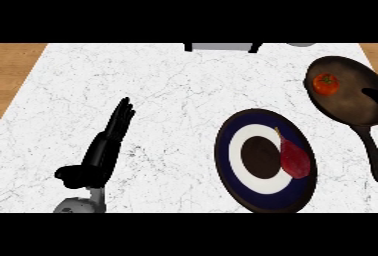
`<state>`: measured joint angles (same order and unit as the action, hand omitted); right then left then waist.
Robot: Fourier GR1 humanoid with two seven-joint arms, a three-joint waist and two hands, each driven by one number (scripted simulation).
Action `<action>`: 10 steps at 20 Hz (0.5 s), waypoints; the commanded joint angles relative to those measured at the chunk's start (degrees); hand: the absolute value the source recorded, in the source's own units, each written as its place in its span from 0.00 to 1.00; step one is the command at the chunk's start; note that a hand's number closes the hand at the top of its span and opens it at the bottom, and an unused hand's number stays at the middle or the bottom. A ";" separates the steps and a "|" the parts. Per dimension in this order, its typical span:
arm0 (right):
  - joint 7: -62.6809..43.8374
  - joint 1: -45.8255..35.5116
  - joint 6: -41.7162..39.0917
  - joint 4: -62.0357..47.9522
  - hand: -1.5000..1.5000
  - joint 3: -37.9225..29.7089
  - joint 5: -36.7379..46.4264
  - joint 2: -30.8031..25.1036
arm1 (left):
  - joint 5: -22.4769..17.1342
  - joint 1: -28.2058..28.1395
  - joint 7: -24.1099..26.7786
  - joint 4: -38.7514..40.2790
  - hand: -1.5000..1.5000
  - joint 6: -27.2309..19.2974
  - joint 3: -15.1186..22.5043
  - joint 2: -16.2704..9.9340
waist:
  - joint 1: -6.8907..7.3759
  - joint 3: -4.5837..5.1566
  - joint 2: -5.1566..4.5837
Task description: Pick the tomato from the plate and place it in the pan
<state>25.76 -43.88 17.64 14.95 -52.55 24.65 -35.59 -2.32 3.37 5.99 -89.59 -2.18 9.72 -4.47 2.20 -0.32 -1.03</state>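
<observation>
The tomato [325, 84] lies inside the pan [347, 102], on its floor near the rim at about ten o'clock of the pan's round. It is small, round and red-orange, with a dark green stem spot on top, so it has no long axis to speak of. It seems whole and it rests free, with nothing touching it. Judging from this, the placing step looks already done.

The pan is dark brown, at about two o'clock of the worktop [148, 90], and its handle [369, 150] runs toward five o'clock, to the view's right edge. A thin dark shape shows over the pan near the right edge; it is a fingertip of the right robot hand.

At about seven o'clock from the pan stands the plate [264, 161], dark blue with a white ring and a dark centre. On its right part lies a dark red pointed piece of food [294, 159]; I cannot name it surely.

The left robot hand [107, 145] rests at about eight o'clock of the worktop, open, its fingers straight and pointing to one o'clock, holding nothing. From it, the tomato lies far off toward two o'clock, well apart. The right robot hand shows only a fingertip, at the right edge.
</observation>
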 commanded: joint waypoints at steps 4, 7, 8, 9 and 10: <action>7.69 7.64 -18.79 -1.27 0.00 -1.78 -5.52 -3.30 | 2.38 -2.10 2.06 0.94 0.50 -1.74 1.15 1.45 | -1.63 0.17 0.63; 6.60 6.20 -20.54 -0.77 0.00 0.84 -5.56 -3.25 | -0.84 0.30 -0.79 -0.32 0.50 1.53 -2.20 -1.31 | -1.32 0.22 0.72; 9.75 7.66 -19.59 -0.58 0.00 0.52 -6.54 -1.54 | -0.29 -2.32 0.47 -2.16 0.50 0.76 -1.86 -1.01 | -1.11 0.20 0.70; 12.08 9.77 -19.62 0.14 0.00 1.26 -6.68 1.23 | 1.59 2.27 1.24 4.40 0.50 -0.89 -1.15 1.46 | -1.89 0.25 0.78; 12.36 12.02 -21.08 0.98 0.00 1.62 -7.09 -1.02 | 2.67 -2.51 -0.20 -1.42 0.50 -1.93 1.22 1.98 | -1.75 0.25 0.92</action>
<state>34.68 -36.10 -0.03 14.69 -52.11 18.99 -36.67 -1.46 2.87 6.25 -89.26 -2.62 9.09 -3.97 0.82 -0.12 -0.35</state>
